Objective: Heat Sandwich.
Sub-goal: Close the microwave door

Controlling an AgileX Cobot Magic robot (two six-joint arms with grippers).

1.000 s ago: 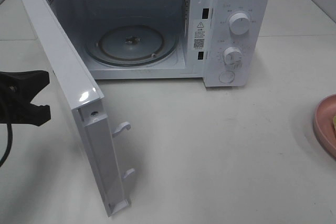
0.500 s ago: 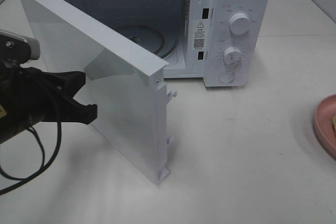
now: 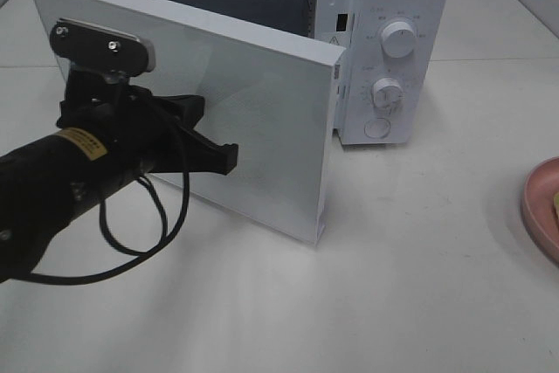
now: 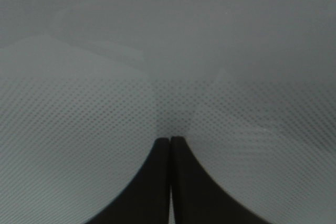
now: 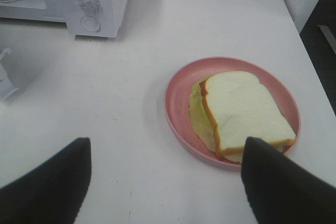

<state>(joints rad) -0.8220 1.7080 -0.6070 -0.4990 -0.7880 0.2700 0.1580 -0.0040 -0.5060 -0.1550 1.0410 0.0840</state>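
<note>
I judge the step in hand to be the door, not the food. My left tool (image 3: 218, 159) has its 2 jaws pressed together, holding nothing, and its tips sit against the outer face of the microwave door (image 3: 262, 128). In the left wrist view the tool (image 4: 170, 142) meets the dotted door panel (image 4: 105, 119) tip-on, so this is a push with the closed tips, not a grip. The door stands partly swung toward the microwave (image 3: 393, 41), with a gap open at the latch side.

That worries me, because the sandwich (image 5: 247, 111) is not inside. It lies on the pink plate (image 5: 176, 103) out on the bench (image 5: 105, 103), well apart from the oven, off to my right. In the high view only the plate's edge (image 3: 541, 207) shows at the frame border.

My right tool (image 5: 165, 182) hangs above the bench with its jaws spread wide apart and empty, 1 finger just over the near corner of the sandwich, not touching it as far as I can tell.

Next I would need to stop pressing on the door, draw it open again, then bring the right tool down to take the plate rim or the sandwich and carry it to the oven cavity. The risk is shutting an empty oven.
</note>
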